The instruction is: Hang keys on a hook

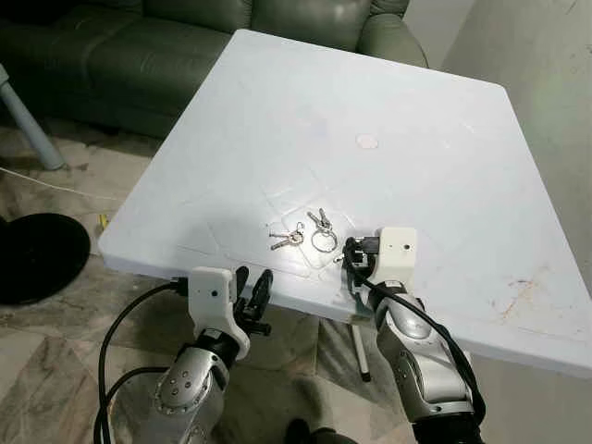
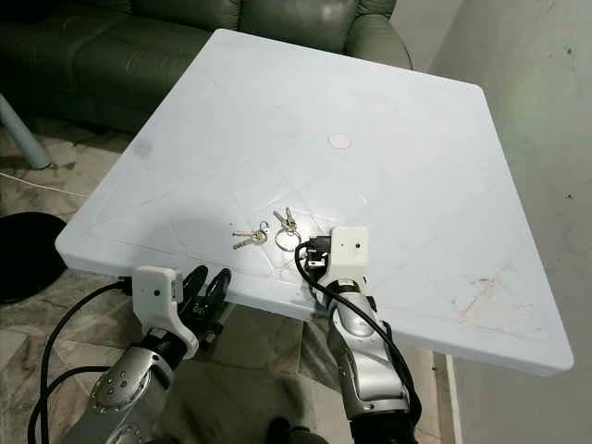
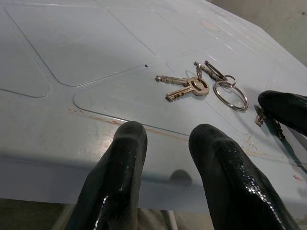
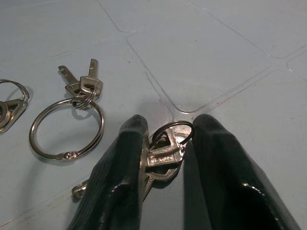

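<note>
White table's [image 1: 444, 157] near edge: right gripper [image 4: 165, 143] straddling keys [image 4: 163, 155], left gripper [image 3: 165, 158] spread.

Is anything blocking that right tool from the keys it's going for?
No. The right tool already straddles a small key set on the white table, nothing between. Two other key sets lie beside it, apart.

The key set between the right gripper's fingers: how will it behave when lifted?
The key set would likely dangle and swing from its ring, being loosely linked. Flat on the smooth white table, it may slide before the right gripper catches it.
</note>
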You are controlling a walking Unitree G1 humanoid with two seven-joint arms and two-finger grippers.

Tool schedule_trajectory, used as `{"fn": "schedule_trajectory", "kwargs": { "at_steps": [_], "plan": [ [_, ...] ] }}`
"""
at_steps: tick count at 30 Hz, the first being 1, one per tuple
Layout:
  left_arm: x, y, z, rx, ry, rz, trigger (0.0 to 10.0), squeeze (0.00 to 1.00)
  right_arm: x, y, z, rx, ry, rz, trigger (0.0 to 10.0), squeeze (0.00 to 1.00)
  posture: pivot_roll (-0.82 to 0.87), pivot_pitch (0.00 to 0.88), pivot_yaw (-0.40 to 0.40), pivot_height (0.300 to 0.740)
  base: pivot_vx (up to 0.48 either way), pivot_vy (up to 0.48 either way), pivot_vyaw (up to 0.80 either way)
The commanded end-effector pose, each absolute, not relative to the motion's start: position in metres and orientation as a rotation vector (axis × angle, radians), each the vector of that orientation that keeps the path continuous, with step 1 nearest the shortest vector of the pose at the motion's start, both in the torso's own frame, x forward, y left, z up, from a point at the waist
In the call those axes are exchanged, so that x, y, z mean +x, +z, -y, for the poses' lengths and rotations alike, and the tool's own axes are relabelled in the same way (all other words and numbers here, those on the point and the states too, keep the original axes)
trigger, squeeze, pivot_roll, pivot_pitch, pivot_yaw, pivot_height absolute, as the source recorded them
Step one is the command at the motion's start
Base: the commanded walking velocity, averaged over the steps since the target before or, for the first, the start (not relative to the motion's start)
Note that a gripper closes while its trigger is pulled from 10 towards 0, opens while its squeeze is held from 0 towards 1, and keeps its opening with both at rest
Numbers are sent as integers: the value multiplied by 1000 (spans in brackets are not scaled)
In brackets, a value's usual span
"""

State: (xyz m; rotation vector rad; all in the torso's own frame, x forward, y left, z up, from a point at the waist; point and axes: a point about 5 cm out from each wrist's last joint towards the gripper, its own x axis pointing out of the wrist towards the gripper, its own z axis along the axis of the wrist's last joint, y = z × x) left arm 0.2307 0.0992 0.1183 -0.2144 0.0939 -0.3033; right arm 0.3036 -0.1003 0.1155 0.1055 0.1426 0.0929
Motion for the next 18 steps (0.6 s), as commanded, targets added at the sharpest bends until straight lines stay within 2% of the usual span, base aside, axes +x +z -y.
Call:
{"fn": "schedule_trajectory", "kwargs": {
  "at_steps": [1, 14, 16, 17, 18],
  "plan": [
    [229, 121, -96, -208, -318, -91, 10000, 0, 303, 117, 102, 120, 76, -133, 0, 0, 226, 201, -149, 740, 0, 0, 0],
    [230, 122, -95, -212, -315, -86, 10000, 0, 304, 119, 101, 120, 81, -122, 0, 0, 227, 203, -153, 740, 0, 0, 0],
    [230, 122, -95, -212, -316, -84, 10000, 0, 304, 120, 101, 120, 81, -117, 275, 0, 227, 203, -153, 740, 0, 0, 0],
    [231, 122, -95, -213, -316, -84, 10000, 0, 305, 120, 101, 119, 81, -116, 1765, 0, 226, 203, -154, 740, 0, 0, 0],
    [231, 122, -95, -214, -316, -83, 10000, 0, 305, 120, 101, 117, 80, -114, 1765, 0, 226, 203, -154, 740, 0, 0, 0]
  ]
}}
